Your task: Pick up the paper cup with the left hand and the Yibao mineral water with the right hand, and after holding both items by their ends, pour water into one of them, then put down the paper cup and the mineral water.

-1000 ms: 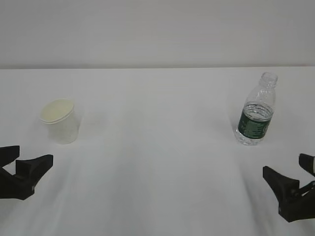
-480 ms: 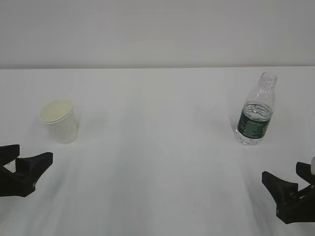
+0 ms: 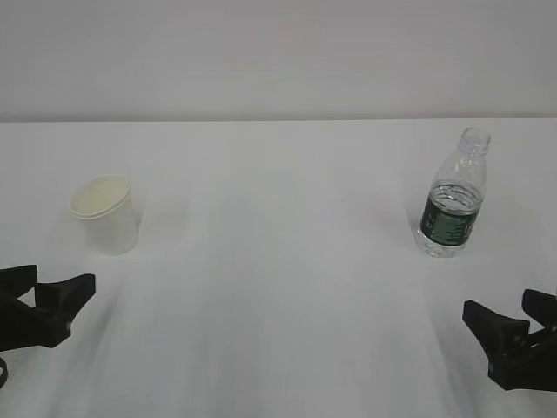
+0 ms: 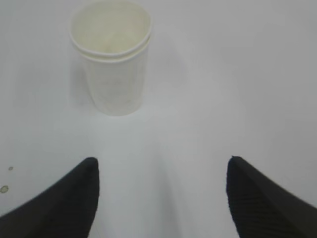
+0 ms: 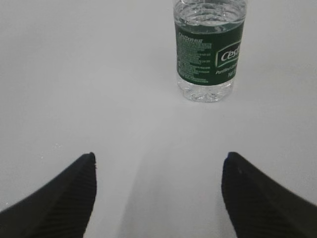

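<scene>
1. Standing on the left part of the white table [image 3: 278, 287] is the paper cup [image 3: 106, 213], upright, with its open mouth up and a doubled rolled rim; the inside looks cream.
2. The left hand [image 3: 50, 294] is low at the near left edge of the exterior view, and its two black fingers are spread wide with nothing between them.
3. In the left wrist view the paper cup [image 4: 113, 57] is ahead of the left hand [image 4: 161, 171], a little to the left of the middle line between the fingertips [image 4: 84, 186], and well apart from them.
4. The Yibao mineral water [image 3: 451, 196] stands upright on the right part of the table, with no cap on its narrow neck and a dark green label band around the lower body.
5. Water is visible inside the bottle, about up to the top of the label.
6. The right hand [image 3: 515, 324] is low at the near right corner of the exterior view, with its fingers also spread wide and holding nothing.
7. In the right wrist view the Yibao mineral water [image 5: 208, 54] is ahead of the right hand [image 5: 158, 168], a little to the right of the middle, and not touching the fingertips [image 5: 237, 183].
8. The cup and the bottle are far from each other, at opposite sides of the table.
</scene>
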